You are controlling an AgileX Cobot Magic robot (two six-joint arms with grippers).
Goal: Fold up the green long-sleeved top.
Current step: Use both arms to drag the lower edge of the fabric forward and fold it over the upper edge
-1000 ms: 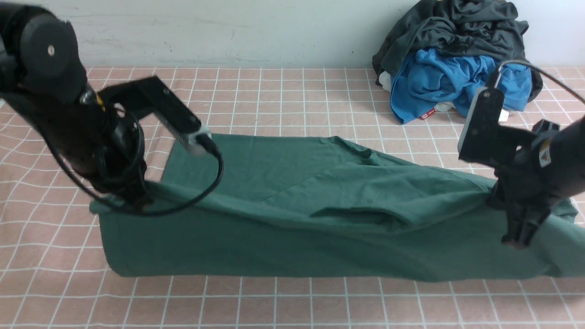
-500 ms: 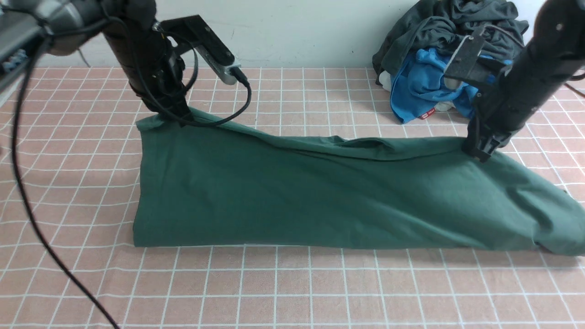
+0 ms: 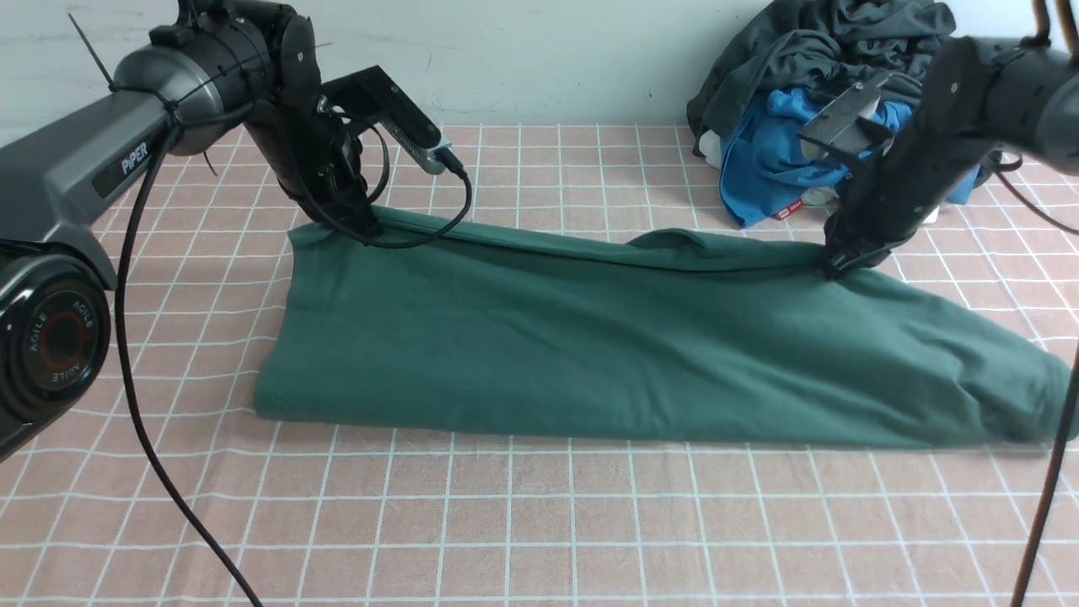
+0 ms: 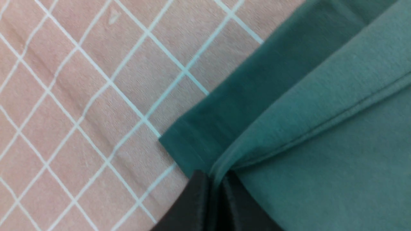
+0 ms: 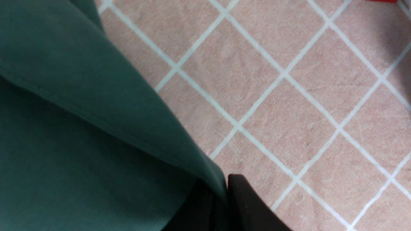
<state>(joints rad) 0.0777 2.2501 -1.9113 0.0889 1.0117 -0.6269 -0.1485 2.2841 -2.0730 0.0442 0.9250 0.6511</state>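
The green long-sleeved top (image 3: 590, 354) lies across the pink checked table as a long band folded over on itself, plain side up. My left gripper (image 3: 361, 229) is down at the band's far left corner. In the left wrist view its dark fingertips (image 4: 199, 205) pinch a fold of green cloth (image 4: 321, 128). My right gripper (image 3: 836, 263) is at the far edge toward the right end. There too, the black fingertips (image 5: 247, 208) nip the top's hemmed edge (image 5: 64, 128). Neck, cuffs and logo are hidden.
A heap of charcoal-grey garment (image 3: 843, 51) over a bright blue garment (image 3: 784, 160) sits at the back right, close behind my right arm. A black cable (image 3: 143, 421) trails from my left arm over the near left of the checked cloth (image 3: 539, 523).
Both grippers carried the top's near edge up and away from me, laying it over the far edge. They now sit low at the far side, and the band lies flatter.
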